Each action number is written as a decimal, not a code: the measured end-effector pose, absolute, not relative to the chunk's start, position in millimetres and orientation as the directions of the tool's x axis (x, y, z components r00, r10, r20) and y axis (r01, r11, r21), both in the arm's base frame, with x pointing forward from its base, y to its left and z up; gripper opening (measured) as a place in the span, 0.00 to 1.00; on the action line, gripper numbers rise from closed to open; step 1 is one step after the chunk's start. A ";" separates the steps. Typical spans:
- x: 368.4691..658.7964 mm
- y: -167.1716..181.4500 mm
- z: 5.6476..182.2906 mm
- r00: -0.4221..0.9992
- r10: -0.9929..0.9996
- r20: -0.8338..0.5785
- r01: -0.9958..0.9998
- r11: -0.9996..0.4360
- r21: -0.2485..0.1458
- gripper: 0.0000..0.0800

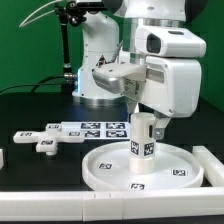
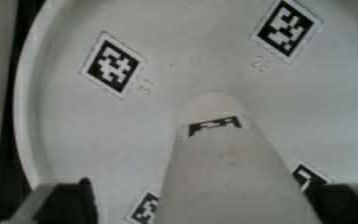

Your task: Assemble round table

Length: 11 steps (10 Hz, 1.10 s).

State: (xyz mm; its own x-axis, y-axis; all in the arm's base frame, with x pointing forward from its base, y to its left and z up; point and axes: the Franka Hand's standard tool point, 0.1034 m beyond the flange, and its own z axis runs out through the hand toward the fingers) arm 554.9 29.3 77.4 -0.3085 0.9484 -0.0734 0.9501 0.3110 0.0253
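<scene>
In the lower left of the exterior view, the cross-shaped piece [image 1: 44,143] lay loose on the bench [image 1: 40,185], not yet fitted. Right of centre, the leg [image 1: 143,135] stood upright on the disc [image 1: 105,165]. The fingers [image 2: 60,203] flanked the leg, but had not yet clamped it.

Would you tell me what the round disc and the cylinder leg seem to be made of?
Large white rimmed round disc: likely plastic, matte; uniform white, no grain. Short thick white cylinder leg: apparently the same matte plastic, smooth and evenly white.
</scene>
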 end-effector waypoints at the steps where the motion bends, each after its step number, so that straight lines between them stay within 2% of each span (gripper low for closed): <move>1: 554.2 28.8 76.5 -0.303 0.950 -0.073 0.952 0.306 0.024 0.51; 6: 553.7 27.4 75.4 -0.283 0.956 -0.071 0.958 0.286 0.023 0.51; 11: 552.5 13.6 74.4 0.028 0.998 -0.063 0.999 -0.027 0.024 0.51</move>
